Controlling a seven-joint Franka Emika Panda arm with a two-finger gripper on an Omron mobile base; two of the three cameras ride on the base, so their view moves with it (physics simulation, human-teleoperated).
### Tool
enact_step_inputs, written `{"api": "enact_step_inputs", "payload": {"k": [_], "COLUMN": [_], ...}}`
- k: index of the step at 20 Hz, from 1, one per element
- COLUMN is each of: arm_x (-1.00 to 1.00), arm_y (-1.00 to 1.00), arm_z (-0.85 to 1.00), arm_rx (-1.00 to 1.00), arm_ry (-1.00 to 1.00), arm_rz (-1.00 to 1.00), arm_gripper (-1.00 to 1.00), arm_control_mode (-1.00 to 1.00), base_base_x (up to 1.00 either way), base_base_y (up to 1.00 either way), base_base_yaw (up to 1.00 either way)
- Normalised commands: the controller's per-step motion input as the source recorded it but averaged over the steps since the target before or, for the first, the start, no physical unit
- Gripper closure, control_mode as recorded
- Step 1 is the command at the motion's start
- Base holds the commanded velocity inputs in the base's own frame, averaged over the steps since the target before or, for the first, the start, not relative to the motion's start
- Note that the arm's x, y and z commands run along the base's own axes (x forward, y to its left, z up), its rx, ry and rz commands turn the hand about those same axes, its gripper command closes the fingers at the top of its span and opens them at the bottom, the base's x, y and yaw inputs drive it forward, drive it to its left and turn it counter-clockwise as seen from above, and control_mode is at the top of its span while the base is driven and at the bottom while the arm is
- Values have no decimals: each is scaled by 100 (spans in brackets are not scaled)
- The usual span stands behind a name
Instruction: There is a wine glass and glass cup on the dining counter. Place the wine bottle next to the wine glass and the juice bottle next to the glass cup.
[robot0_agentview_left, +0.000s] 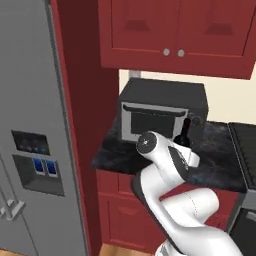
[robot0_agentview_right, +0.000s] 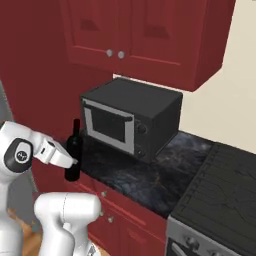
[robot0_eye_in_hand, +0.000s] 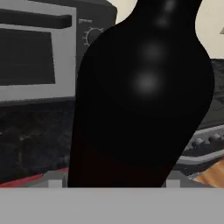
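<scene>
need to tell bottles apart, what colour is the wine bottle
Very dark, almost black wine bottle; hand view shows it best.

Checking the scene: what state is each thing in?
wine bottle: held upright in the gripper, off the counter, in front of the microwave.
gripper: closed on the bottle's body.
microwave: door shut.
upper cabinet: doors shut.
refrigerator: doors shut.

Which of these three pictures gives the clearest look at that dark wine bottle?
The right base view: the wine bottle shows whole, held upright in the air just in front of the counter edge, neck to base. In the left base view the arm hides all but its neck. The hand view is so close that its dark body crowds the picture.
</scene>
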Motion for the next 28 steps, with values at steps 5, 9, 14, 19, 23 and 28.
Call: {"api": "enact_step_inputs", "payload": {"k": [5,9,14,19,23,28], "arm_x": [0,0,0,0,0,0], "arm_y": [0,0,0,0,0,0], "arm_z": [0,0,0,0,0,0], "arm_rx": [0,0,0,0,0,0], "arm_ry": [0,0,0,0,0,0], "arm_rz": [0,0,0,0,0,0], "arm_gripper": [100,100,100,100,100,100], "arm_control_mode": [100,100,100,100,100,100], "base_base_x": [-12,-11,-12,-11,-6,9], "base_base_y": [41,32,32,34,36,35], "base_base_yaw": [81,91,91,87,83,70]}}
